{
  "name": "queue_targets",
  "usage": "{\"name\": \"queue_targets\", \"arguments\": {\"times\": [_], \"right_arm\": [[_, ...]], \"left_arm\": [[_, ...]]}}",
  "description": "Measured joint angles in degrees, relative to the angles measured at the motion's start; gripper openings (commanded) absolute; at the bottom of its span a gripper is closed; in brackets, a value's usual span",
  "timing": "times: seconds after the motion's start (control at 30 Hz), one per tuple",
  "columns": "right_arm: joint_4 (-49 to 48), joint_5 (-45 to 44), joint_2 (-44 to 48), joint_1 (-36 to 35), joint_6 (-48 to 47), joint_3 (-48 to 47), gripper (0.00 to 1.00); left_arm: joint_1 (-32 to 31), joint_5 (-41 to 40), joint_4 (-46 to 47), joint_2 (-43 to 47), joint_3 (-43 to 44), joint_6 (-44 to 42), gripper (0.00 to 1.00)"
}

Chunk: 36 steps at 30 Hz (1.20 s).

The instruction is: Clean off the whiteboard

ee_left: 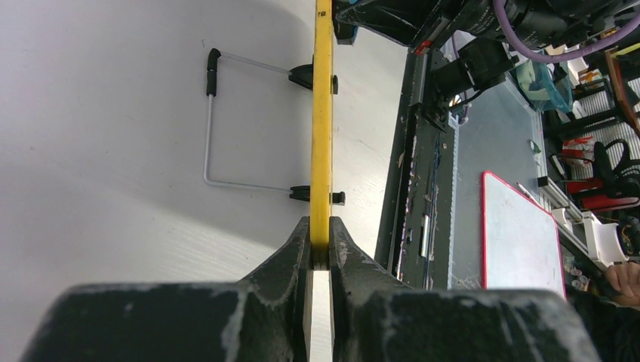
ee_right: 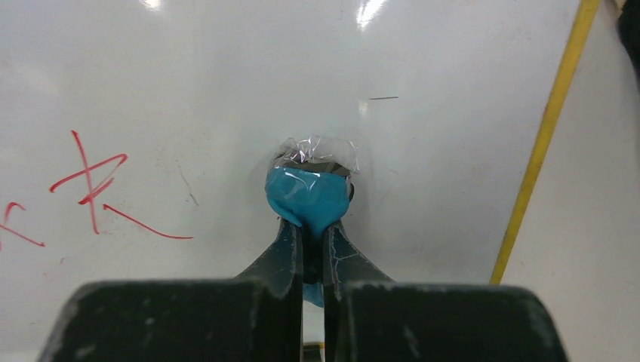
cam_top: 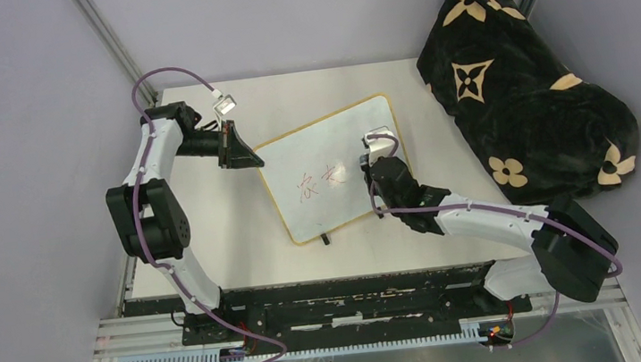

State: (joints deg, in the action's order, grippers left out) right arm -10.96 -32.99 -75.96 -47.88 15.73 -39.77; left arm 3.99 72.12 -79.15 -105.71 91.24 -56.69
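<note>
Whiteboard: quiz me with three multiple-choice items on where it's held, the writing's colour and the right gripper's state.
1. Where does the left gripper grip the whiteboard? A) frame edge B) centre C) a foot
2. Colour of the writing? A) blue B) red C) green
3. State of the right gripper? A) open, empty B) shut on the eraser C) out of view
Answers: 1 A, it pinches the yellow frame; 2 B, red strokes show; 3 B, it clamps the blue eraser.

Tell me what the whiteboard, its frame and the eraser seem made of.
Whiteboard: glossy coated panel, judging by light glare. Frame: yellow, smooth, probably plastic. Eraser: soft blue block, maybe foam, squeezed out of shape, with crinkled clear film on top.
</note>
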Motion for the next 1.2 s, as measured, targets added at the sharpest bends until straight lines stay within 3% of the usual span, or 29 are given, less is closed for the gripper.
{"name": "queue_targets", "arguments": {"times": [0.27,0.77,1.03,1.2], "right_arm": [[-0.33,4.50,-3.48,-3.19,0.98,-3.74,0.01],[-1.03,4.63,-16.65,-13.66,0.50,-16.35,0.01],[0.20,0.92,-16.04,-13.49,-1.31,-16.37,0.01],[1.68,-1.84,-12.68,-9.57,-2.73,-16.22,0.01]], "left_arm": [[0.00,-0.02,0.00,0.00,-0.02,-0.02,0.03],[0.13,0.02,0.28,0.13,-0.28,0.00,0.03],[0.13,0.07,0.50,0.20,-0.63,0.00,0.03],[0.13,0.15,0.57,0.33,-0.72,-0.02,0.03]]}}
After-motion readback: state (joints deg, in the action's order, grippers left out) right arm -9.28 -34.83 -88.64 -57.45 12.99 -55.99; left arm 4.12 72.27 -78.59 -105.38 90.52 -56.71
